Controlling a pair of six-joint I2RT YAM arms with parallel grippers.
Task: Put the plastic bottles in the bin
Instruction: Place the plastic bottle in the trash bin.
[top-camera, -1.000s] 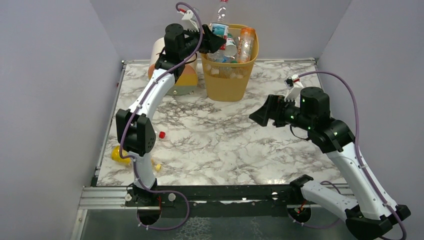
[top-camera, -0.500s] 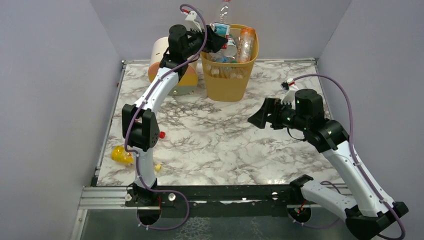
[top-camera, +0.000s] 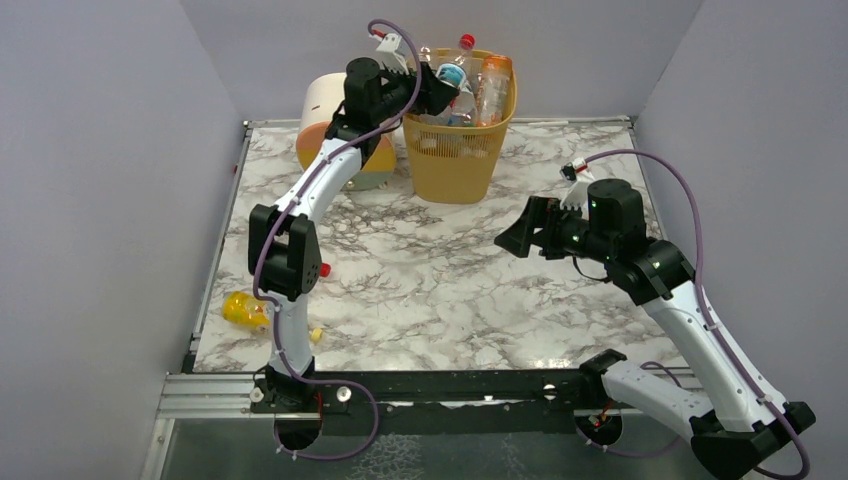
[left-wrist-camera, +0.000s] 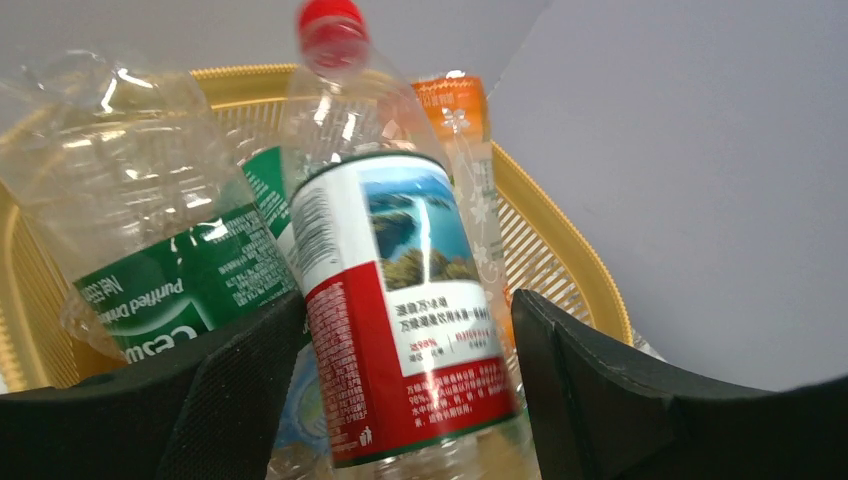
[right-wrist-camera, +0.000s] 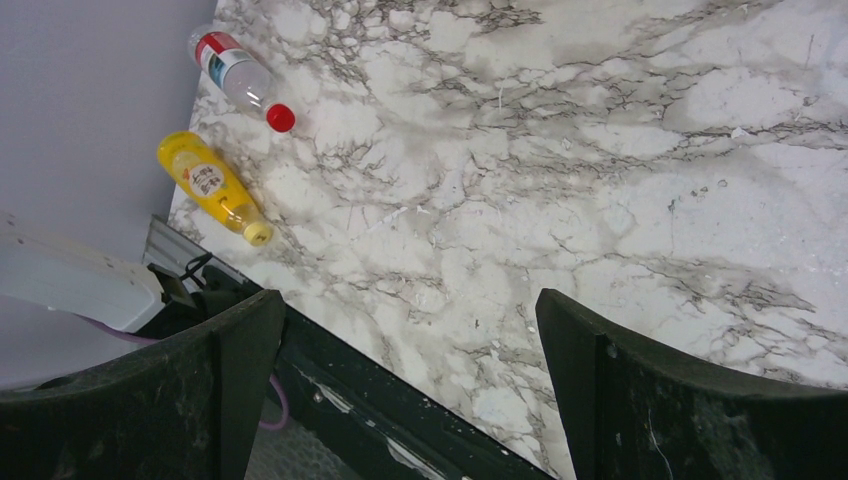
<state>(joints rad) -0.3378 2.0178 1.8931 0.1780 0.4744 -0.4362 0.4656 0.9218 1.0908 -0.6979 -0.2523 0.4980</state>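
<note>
Bottles (left-wrist-camera: 400, 330) are glossy clear plastic, the bin (left-wrist-camera: 545, 265) matt plastic, the table (right-wrist-camera: 560, 200) smooth marble-look.

White-black arms (top-camera: 318, 183), purple cables (top-camera: 377, 418)

Made out "purified Drinking" in slanting white letters on the green label of a clear bottle (left-wrist-camera: 170, 290), with larger white letters below it cut off. Found only fine Chinese print, too small to read, on the red-and-white label of the red-capped bottle (left-wrist-camera: 400, 330). Could read nothing on the yellow bottle (right-wrist-camera: 210, 185).
</note>
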